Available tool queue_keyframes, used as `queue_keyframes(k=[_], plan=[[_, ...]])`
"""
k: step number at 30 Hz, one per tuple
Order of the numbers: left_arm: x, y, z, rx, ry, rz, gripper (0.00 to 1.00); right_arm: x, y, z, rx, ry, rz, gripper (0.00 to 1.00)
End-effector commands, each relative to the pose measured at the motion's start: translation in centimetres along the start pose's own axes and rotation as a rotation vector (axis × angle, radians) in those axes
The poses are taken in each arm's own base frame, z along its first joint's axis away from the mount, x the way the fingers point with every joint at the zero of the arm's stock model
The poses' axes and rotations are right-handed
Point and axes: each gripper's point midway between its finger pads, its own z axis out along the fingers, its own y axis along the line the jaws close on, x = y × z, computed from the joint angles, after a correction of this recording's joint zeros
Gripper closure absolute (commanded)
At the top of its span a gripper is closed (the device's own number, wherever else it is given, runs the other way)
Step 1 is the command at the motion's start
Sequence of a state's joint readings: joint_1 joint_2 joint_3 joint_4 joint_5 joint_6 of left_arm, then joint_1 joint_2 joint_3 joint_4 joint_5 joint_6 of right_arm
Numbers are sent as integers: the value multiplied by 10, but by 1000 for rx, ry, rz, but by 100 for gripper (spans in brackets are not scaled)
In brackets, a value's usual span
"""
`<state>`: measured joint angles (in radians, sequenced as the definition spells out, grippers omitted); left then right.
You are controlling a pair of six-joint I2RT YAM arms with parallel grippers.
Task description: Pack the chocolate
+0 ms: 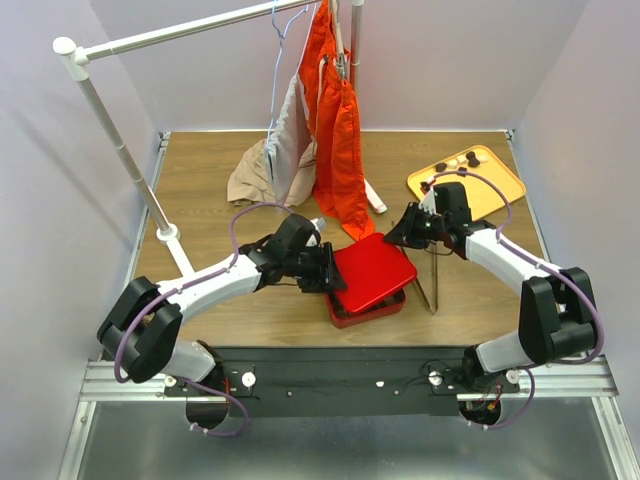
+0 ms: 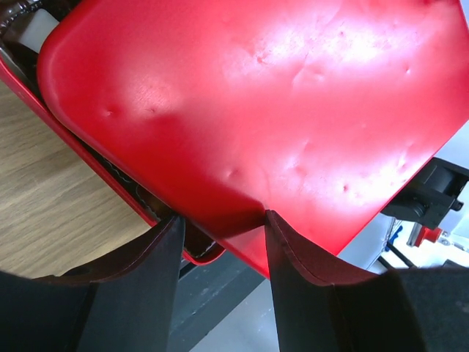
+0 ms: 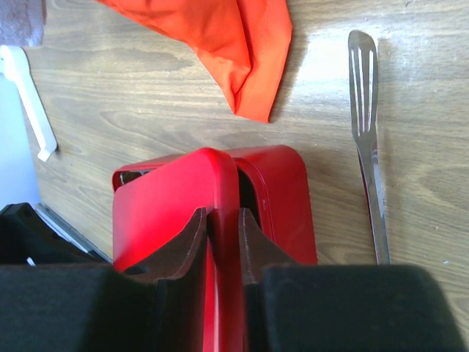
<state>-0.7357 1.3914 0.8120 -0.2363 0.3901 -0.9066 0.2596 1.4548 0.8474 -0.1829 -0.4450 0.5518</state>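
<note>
Right claw (image 3: 222, 217): narrow. My two dark fingers are pinched on one edge of the glossy red square lid (image 3: 165, 213), which I see edge-on between them.

Left claw (image 2: 222, 220): fingers apart. A rim of the same lid lies in the gap between the tips, and I cannot tell whether either finger presses on it.

Red lid: tilted and askew over the red square box (image 1: 362, 312). The box's base shows below the lid's near edge.

Small chocolate lumps (image 1: 472, 158): several dark brown pieces on the flat yellow-orange tray (image 1: 500, 188), well apart from the red box, behind it and to its right. The lid hides most of the box's inside. A white bit and a dark bit show at one corner in my left wrist view, too little to name.

Slotted metal tongs (image 3: 364, 110): flat on the wooden tabletop (image 1: 200, 200), just beside the red box on its right.

Orange garment (image 1: 335, 130): hanging from the white rack (image 1: 66, 48) behind the red box, its hem near the box.

Beige cloth (image 1: 255, 178): heaped behind and left of the red box.

White plastic utensil (image 3: 26, 95): on the tabletop behind the red box.
</note>
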Motion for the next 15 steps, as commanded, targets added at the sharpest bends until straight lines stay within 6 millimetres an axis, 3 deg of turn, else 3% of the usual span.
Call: queue_keyframes(k=[1,7,15], plan=[[-50,-51,-12,117,-185,94,45,61,-14,-3,28,199,19,73],[-59,-64,-28,129,-236,119,45,63,-17,-6,38,187,7,71],[-56,-61,-28,117,-228,121,45,64,-16,-6,30,195,8,62]])
